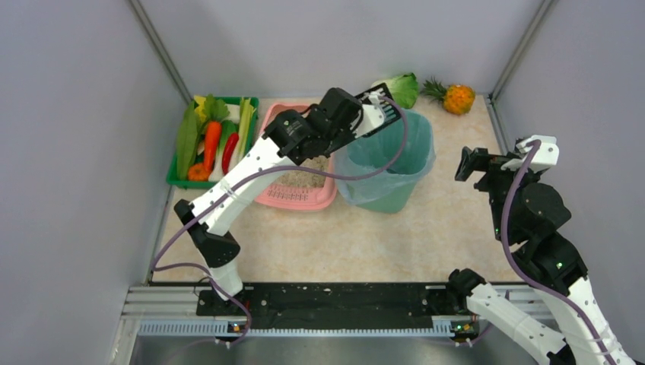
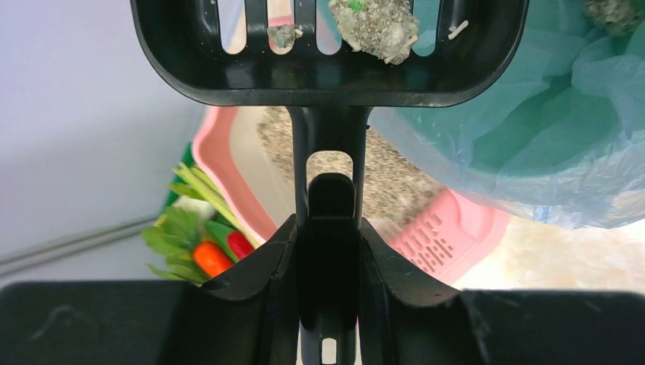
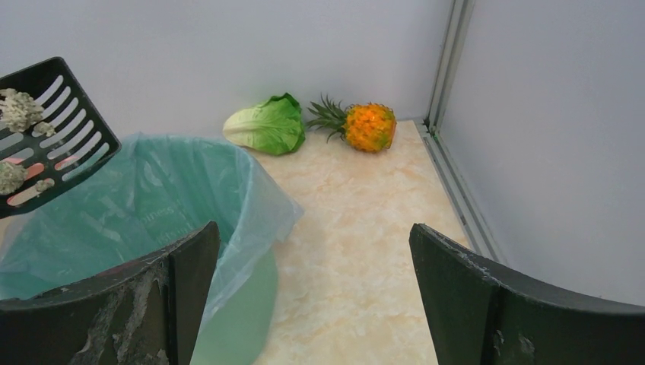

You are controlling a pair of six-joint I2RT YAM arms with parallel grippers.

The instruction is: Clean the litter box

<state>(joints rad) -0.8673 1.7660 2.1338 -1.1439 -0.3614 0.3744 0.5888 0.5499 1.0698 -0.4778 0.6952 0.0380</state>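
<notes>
The pink litter box [image 1: 292, 196] with grey-beige litter lies left of the teal bin, mostly under my left arm; it also shows in the left wrist view [image 2: 456, 232]. My left gripper [image 1: 363, 115] is shut on the handle of a black slotted scoop [image 2: 328, 68]. The scoop holds clumps of litter [image 2: 376, 26] and hangs over the far rim of the teal bag-lined bin [image 1: 386, 163]. The scoop also shows in the right wrist view [image 3: 49, 133]. My right gripper [image 1: 475, 163] is open and empty, raised to the right of the bin [image 3: 129, 205].
A green crate of vegetables [image 1: 211, 141] stands left of the litter box. A lettuce [image 1: 401, 87] and a pineapple [image 1: 455, 97] lie at the back by the wall. Grey walls close the table on three sides.
</notes>
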